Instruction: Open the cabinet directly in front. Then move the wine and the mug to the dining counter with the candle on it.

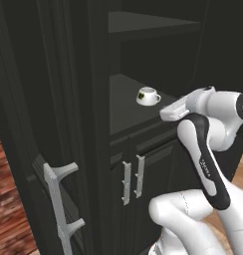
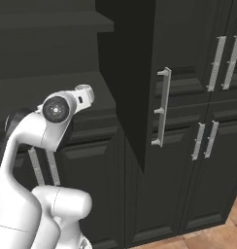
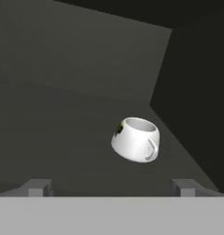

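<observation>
Here, black cabinet (image 1: 143,164) open: upper doors swung wide, left door (image 1: 39,149) close to the left base camera with its long silver bar handle (image 1: 61,206) low in that picture, right door (image 2: 140,82) edge-on in the right base view, bar handle (image 2: 162,107) facing away to the right. Inside, dark shelf (image 1: 126,99) at mid height, a second shelf (image 1: 148,22) above it. Below, lower double doors shut, paired short silver handles (image 1: 133,180) side by side.

Mug (image 1: 148,96) alone on the mid shelf, white, upright, toward the right side and set back from the front edge. Dark and yellow-green mark on its left flank in the left base view. In the hand view, same mug (image 3: 136,140) just right of centre, canted by the camera's roll, handle turned toward the lens at lower right, mark on the far left side, inner corner of the cabinet behind it.

Tool (image 3: 111,187) spread wide, both light grey fingertips (image 3: 36,187) well apart at the bottom of the hand view, nothing between them. Mug ahead of the tips, not touching either. White arm (image 1: 208,149) reaching up from lower right in the left base view, wrist (image 1: 181,108) level with the shelf front, near the mug. In the right base view, arm's round dark joint (image 2: 56,109) in front of the shelf edge.

Wood-toned floor (image 2: 212,236) at the cabinet's foot.
</observation>
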